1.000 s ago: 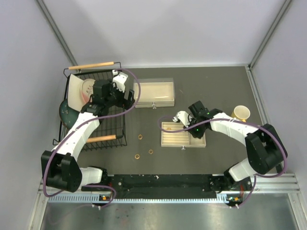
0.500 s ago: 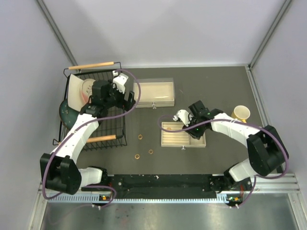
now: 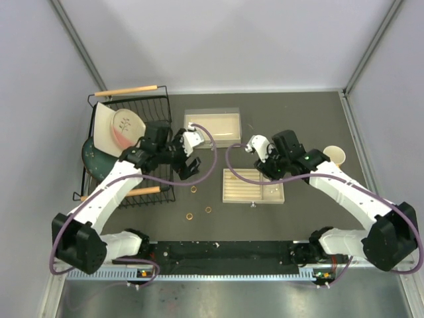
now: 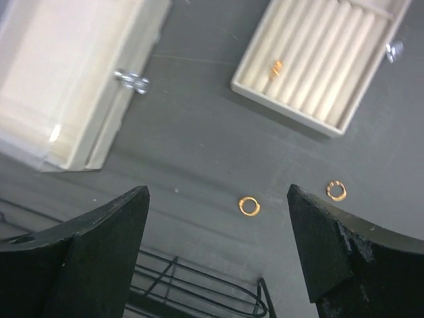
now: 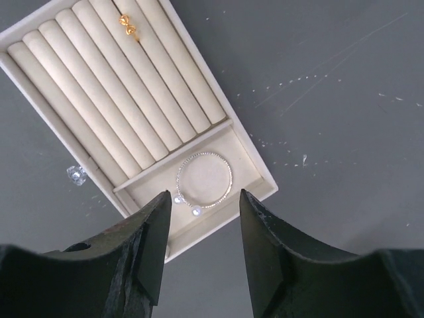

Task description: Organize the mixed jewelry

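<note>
My left gripper (image 4: 217, 199) hangs over the dark table (image 4: 199, 152) with its jaws spread wide and nothing between them. Three gold rings (image 3: 193, 189) lie loose on the table, off the left end of the tray box (image 3: 228, 197) and on the side nearer my bases. My left wrist camera catches two of them: a near ring (image 4: 249, 206) roughly midway below my fingers (image 4: 86, 252), and a far ring (image 4: 336, 191) off to one side of it. Both lie flat and apart from each other. My right gripper (image 5: 205, 199) hovers above the tray box's open end compartment, jaws parted a moderate way and holding nothing. The silver bracelet (image 5: 230, 180) lies flat on the floor of that compartment, its two beaded ends pointing toward my fingertips. A slotted gold ring (image 5: 128, 26) stands wedged between two of the padded rolls further along the tray. A clear-lidded case (image 3: 213, 127) sits beyond the tray, a wire basket (image 3: 159, 189) with plates is at my left, and a yellow cup (image 3: 336, 156) stands to my right
</note>
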